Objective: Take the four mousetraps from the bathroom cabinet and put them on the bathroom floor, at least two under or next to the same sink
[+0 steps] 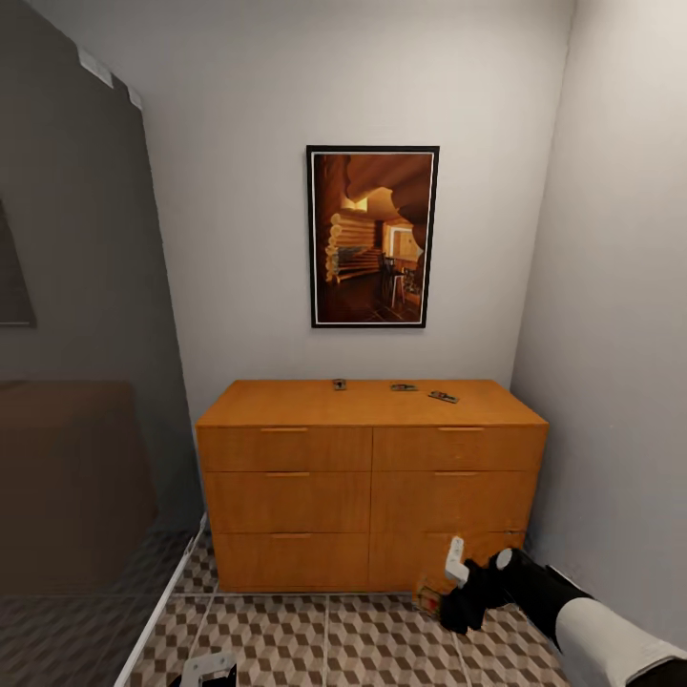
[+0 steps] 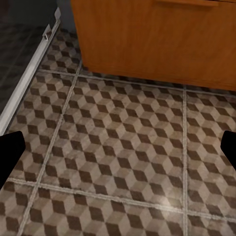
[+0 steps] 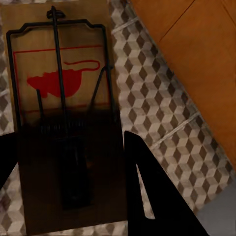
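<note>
The orange-brown cabinet [image 1: 372, 477] stands against the far wall with its drawers closed. Three mousetraps [image 1: 339, 385] [image 1: 403, 387] [image 1: 443, 396] lie on its top towards the back. My right gripper [image 1: 444, 596] hangs in front of the cabinet's bottom right drawer, shut on another mousetrap [image 1: 428, 599]. In the right wrist view this mousetrap [image 3: 64, 98] sits between the fingers of the gripper [image 3: 69, 147], well above the bathroom floor [image 3: 162, 98]. My left gripper [image 2: 118, 152] is open over the bare cube-patterned floor [image 2: 123, 137]. The bathroom sink is out of view.
A dark glass partition [image 1: 86, 382] on a white sill [image 1: 162, 611] bounds the left side. The grey wall [image 1: 620, 382] on the right runs close to the cabinet and my right arm. A framed picture [image 1: 372, 237] hangs above the cabinet. Tiled floor [image 1: 324, 639] spreads in front.
</note>
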Available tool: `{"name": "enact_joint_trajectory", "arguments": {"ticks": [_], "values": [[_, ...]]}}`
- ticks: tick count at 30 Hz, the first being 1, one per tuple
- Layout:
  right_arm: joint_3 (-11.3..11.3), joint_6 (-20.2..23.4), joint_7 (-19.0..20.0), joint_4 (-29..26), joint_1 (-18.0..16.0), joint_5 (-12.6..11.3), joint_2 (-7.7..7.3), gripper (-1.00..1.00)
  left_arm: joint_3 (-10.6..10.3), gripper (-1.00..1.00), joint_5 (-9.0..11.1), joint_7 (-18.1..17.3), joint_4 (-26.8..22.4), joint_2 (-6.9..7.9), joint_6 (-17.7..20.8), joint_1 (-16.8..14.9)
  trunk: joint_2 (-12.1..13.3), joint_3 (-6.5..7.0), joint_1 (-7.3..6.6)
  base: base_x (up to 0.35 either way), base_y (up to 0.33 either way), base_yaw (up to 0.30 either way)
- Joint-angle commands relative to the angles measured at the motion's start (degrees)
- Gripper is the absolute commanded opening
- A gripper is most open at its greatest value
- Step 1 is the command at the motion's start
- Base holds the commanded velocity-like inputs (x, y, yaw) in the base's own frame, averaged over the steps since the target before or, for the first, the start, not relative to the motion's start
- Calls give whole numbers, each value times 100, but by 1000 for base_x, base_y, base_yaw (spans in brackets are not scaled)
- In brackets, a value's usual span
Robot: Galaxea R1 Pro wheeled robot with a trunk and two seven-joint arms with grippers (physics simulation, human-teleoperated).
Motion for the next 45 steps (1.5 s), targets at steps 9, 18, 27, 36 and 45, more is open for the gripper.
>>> {"name": "enact_joint_trajectory", "arguments": {"ticks": [9, 18, 27, 36, 45], "values": [[-385, -1098, -1869, -6, 1046, -1666, 149, -100, 26, 100, 1, 0, 4, -3, -19, -4, -4, -6, 0, 0, 0, 0], [-417, -2557, -3969, 1, 1686, -2694, 392, -100, 26, 100, -7, 0, 4, -3, -19, -4, -4, -6, 0, 0, 0, 0], [-418, -3826, -5860, 26, 2053, -2727, 612, -100, 26, 100, -8, 0, 4, -3, -23, -4, -4, -6, 0, 0, 0, 0], [-396, -4920, -7970, 64, 2266, -2676, 881, -100, 25, 100, -9, 0, 4, 5, -28, -4, -4, -6, 0, 0, 0, 0], [-235, -5232, -8449, 371, 2314, -2306, 1146, -100, 145, 100, 9, 35, -10, 41, -36, -4, -4, -6, 0, 0, 0, 0]]}}
